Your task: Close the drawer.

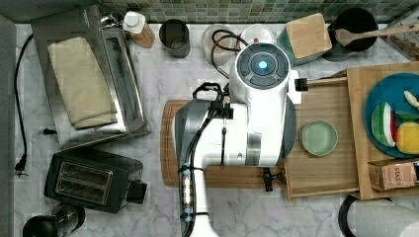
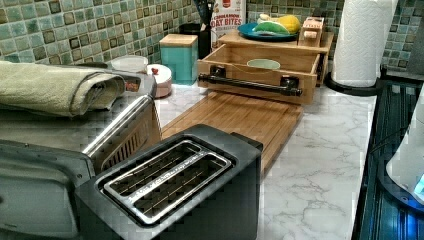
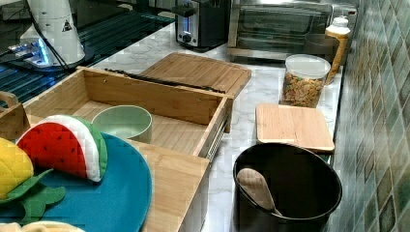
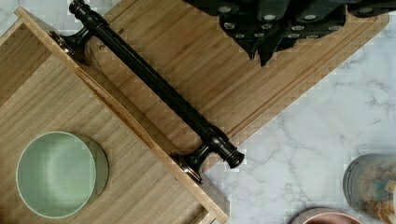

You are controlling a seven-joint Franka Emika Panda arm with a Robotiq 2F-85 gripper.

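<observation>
Wrist view: the gripper (image 4: pixel 266 46) hangs over the cutting board (image 4: pixel 196 51), near the drawer front but not touching it.
Gripper fingers: they are together.
Drawer: the drawer (image 1: pixel 323 170) is pulled out wide from under the wooden stand (image 1: pixel 358 143) that carries the blue plate (image 1: pixel 375 98). Its front stands at the edge of the cutting board on the marble bench (image 1: pixel 163 79).
Handle: a long dark handle (image 4: pixel 154 88) runs along the drawer front, held by two posts.
Inside: a small green bowl (image 1: pixel 318 138) sits in the drawer, away from the walls.
Step in hand: it looks like the arm is lining up with the drawer front before the push.
How to do it well: the push should land on the middle of the handle or the wooden front, not on one end, so the drawer does not twist on its rails (image 3: pixel 216 135).
Direction: the push should go straight toward the stand, flat and level.
Speed: slow and even is best, so the bowl does not slide or tip.
Watch out: the gripper should stay low enough to meet the front, and not slip over the rim into the drawer.
</observation>
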